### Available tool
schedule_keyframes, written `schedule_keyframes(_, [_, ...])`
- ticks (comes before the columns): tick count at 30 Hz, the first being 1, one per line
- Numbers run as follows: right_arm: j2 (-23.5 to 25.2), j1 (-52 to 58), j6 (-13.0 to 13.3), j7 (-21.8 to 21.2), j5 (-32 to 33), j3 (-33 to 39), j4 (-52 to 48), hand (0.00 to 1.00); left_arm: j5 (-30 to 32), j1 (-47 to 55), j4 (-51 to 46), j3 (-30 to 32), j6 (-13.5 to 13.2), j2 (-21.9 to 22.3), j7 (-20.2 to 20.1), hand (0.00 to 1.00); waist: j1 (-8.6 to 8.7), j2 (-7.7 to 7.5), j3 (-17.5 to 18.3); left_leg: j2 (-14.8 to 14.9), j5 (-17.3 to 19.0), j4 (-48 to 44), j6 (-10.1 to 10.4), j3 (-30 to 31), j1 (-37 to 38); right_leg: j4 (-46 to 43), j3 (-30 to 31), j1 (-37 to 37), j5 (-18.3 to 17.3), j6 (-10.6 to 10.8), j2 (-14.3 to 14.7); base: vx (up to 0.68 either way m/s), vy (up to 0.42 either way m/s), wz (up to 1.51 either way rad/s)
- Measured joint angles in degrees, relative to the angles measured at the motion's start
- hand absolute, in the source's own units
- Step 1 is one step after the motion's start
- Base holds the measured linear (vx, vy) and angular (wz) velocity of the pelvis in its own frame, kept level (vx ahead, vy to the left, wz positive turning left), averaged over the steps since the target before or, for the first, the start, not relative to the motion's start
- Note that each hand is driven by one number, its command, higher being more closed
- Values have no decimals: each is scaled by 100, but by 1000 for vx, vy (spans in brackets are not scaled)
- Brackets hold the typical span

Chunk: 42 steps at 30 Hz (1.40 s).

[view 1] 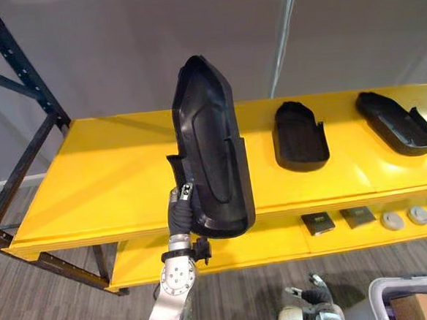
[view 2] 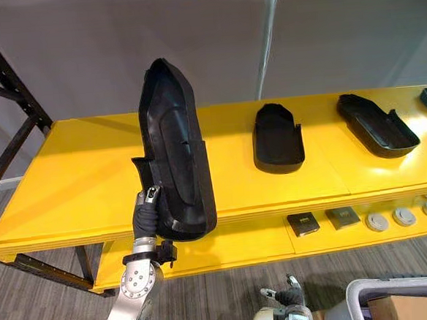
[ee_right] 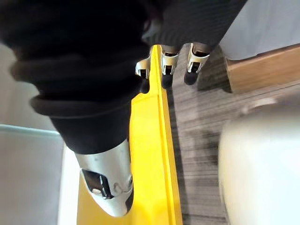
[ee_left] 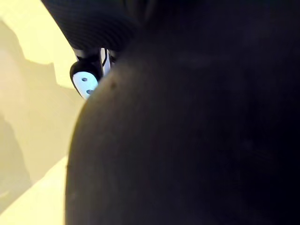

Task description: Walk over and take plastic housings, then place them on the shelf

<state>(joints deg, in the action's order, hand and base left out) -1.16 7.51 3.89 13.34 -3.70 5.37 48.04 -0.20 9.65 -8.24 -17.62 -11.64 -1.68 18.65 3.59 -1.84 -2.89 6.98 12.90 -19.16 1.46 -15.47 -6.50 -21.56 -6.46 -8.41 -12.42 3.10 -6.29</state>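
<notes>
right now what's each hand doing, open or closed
left hand: closed on the big black housing, held upright by the yellow shelf
right hand: open, fingers relaxed, holding nothing

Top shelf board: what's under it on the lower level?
On the lower shelf, front strip at right: two dark square parts and three grey discs. Further back is covered by the top board. The housing in the left hand hides a stretch too.
</notes>
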Motion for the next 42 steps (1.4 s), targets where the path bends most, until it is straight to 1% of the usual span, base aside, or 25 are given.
schedule_keyframes(1, [-43, -13, -1, 1, 1, 0, 10, 0, 13, -12, 33, -34, 14, 42, -5, 100, 69, 37, -11, 2, -16, 19, 24, 115, -6, 131, 56, 77, 22, -12, 81, 8, 5, 29])
schedule_keyframes(2, [-53, 17, 2, 11, 7, 26, 7, 0, 81, -18, 32, -94, 16, 29, -22, 100, 165, 61, -27, -46, -95, 147, 63, 249, 45, 375, 53, 169, 140, -127, 142, 65, 26, 43])
schedule_keyframes(3, [-48, 47, -1, 20, 15, 38, 8, 0, 145, -22, 31, -113, 16, 30, -108, 100, 173, 48, -34, -105, -251, 277, 57, 285, 108, 457, 36, 269, 213, -52, 133, 85, 30, 29])
schedule_keyframes(4, [-37, 62, -1, 20, 20, 36, 7, 0, 177, -22, 31, -117, 21, 30, -114, 100, 172, 42, -35, -115, -293, 345, 62, 286, 158, 485, 25, 299, 222, -50, 129, 107, -1, 10])
schedule_keyframes(6, [2, 76, -1, 16, 30, 37, 1, 0, 209, -50, 30, -105, 22, 34, -115, 100, 143, 30, -30, -114, -392, 514, 73, 279, 309, 569, 1, 427, 247, -61, 126, 128, -37, 5])
schedule_keyframes(8, [106, 81, 3, 14, 32, 33, -13, 0, 212, -140, 11, -81, 22, 44, -121, 100, 28, 24, -23, -100, -475, 722, 127, 249, 478, 758, 19, 580, 312, -85, 167, 100, -24, -2])
schedule_keyframes(12, [209, 75, 10, 7, 77, 30, -80, 0, 223, -137, -52, 55, 20, 60, -110, 100, -57, 26, 2, -37, -562, 983, 178, 177, 637, 1087, 54, 734, 487, -151, 268, 41, -22, -10])
schedule_keyframes(13, [210, 79, 11, 2, 83, 27, -121, 0, 275, -137, -45, 156, 20, 60, -108, 100, -113, 33, 4, 0, -604, 1085, 186, 109, 677, 1193, 100, 740, 592, -173, 317, 0, -2, -24])
schedule_keyframes(15, [209, 82, 15, -1, 82, 26, -170, 0, 360, -135, 11, 381, 72, 30, -100, 100, -118, 20, 8, -2, -804, 1473, 189, 21, 848, 1506, 168, 836, 814, -174, 360, -12, 7, -22])
schedule_keyframes(16, [205, 82, 14, -2, 82, 26, -169, 0, 377, -137, 19, 424, 83, 31, -95, 100, -117, 21, 8, -4, -824, 1516, 187, 1, 872, 1532, 177, 842, 832, -174, 363, -80, 10, -19])
schedule_keyframes(17, [202, 138, 14, -78, 78, 22, -165, 0, 586, -326, 461, 872, 203, -74, -40, 100, -104, 26, 17, -62, -1030, 1839, 171, -62, 1012, 1784, 190, 924, 1016, -156, 363, -133, 12, -16])
schedule_keyframes(18, [201, 172, 14, -113, 77, 2, -165, 0, 639, -443, 680, 1055, 291, -151, 57, 100, -101, 25, 22, -101, -1135, 1985, 156, -82, 1033, 1882, 191, 919, 1066, -139, 348, -157, 12, -15])
schedule_keyframes(21, [168, 215, 13, -137, 68, -106, -152, 0, 790, -784, 1134, 1557, 471, -355, 159, 100, -85, 28, 24, -150, -1367, 2311, 145, -106, 1081, 2071, 201, 886, 1216, -130, 353, -129, -5, -5])
schedule_keyframes(23, [149, 217, 11, -199, 42, -112, -149, 0, 879, -1026, 1423, 1857, 599, -475, 268, 100, -68, 28, 25, -160, -1467, 2460, 146, -130, 1124, 2130, 207, 878, 1272, -126, 374, -133, -8, -5])
schedule_keyframes(25, [108, 268, 11, -242, -51, -147, -131, 0, 887, -1300, 1856, 2239, 761, -712, 401, 100, -59, 25, 30, -187, -1484, 2480, 161, -197, 1112, 2200, 286, 824, 1348, -141, 410, -144, -1, -15])
schedule_keyframes(26, [104, 272, 13, -243, -46, -145, -123, 0, 887, -1351, 1940, 2315, 783, -764, 421, 100, -60, 25, 30, -188, -1485, 2494, 163, -211, 1102, 2217, 313, 804, 1354, -142, 413, -136, -9, -19])
schedule_keyframes(27, [69, 297, 12, -261, -112, -143, -98, 0, 892, -1650, 2416, 2596, 923, -1020, 514, 100, -49, 16, 36, -200, -1489, 2498, 198, -229, 1046, 2375, 341, 810, 1419, -119, 419, -93, -8, -11])
schedule_keyframes(28, [70, 294, 13, -331, -132, -139, -99, 0, 894, -1763, 2608, 2732, 984, -1090, 534, 100, -40, 12, 39, -205, -1490, 2499, 200, -234, 1033, 2386, 353, 800, 1429, -111, 421, -70, -3, -7])
schedule_keyframes(30, [70, 294, 15, -355, -144, -134, -90, 0, 893, -1869, 2780, 2834, 1036, -1159, 548, 100, -41, 9, 41, -210, -1489, 2499, 204, -241, 1032, 2396, 392, 803, 1434, -104, 423, 21, 6, -4])
schedule_keyframes(31, [69, 262, 26, -362, -144, -128, -15, 0, 882, -2085, 3163, 2898, 1081, -1405, 542, 100, -53, 4, 43, -209, -1489, 2498, 203, -281, 1035, 2411, 465, 796, 1479, -77, 436, 70, 13, -16])
schedule_keyframes(33, [70, 240, 25, -366, -151, -125, 7, 0, 875, -2290, 3499, 2942, 1150, -1660, 535, 100, -46, 5, 43, -208, -1509, 2466, 173, -347, 1033, 2461, 534, 799, 1536, -116, 449, 70, 8, -18])
schedule_keyframes(37, [69, 224, 23, -394, -166, -119, 22, 0, 877, -2691, 3936, 2940, 1197, -1790, 505, 100, -42, 5, 40, -202, -1509, 2462, 173, -361, 1024, 2469, 575, 794, 1546, -122, 468, 59, -3, -7])
schedule_keyframes(40, [63, 173, 23, -472, -169, -117, 74, 0, 882, -2875, 4152, 2934, 1251, -1852, 491, 100, 3, 9, 38, -194, -1509, 2462, 174, -361, 1020, 2467, 623, 765, 1553, -134, 485, 4, -11, -9])
schedule_keyframes(41, [64, 163, 24, -476, -169, -118, 74, 0, 884, -2950, 4286, 2926, 1261, -1898, 472, 0, 25, 9, 38, -188, -1509, 2462, 173, -372, 1013, 2455, 642, 738, 1558, -140, 493, -59, -20, -14])
schedule_keyframes(42, [63, 158, 27, -476, -166, -107, 72, 0, 888, -3074, 4496, 2921, 1271, -1938, 402, 0, 36, 10, 36, -182, -1509, 2463, 173, -396, 1011, 2424, 651, 702, 1562, -148, 503, -67, -16, -11])
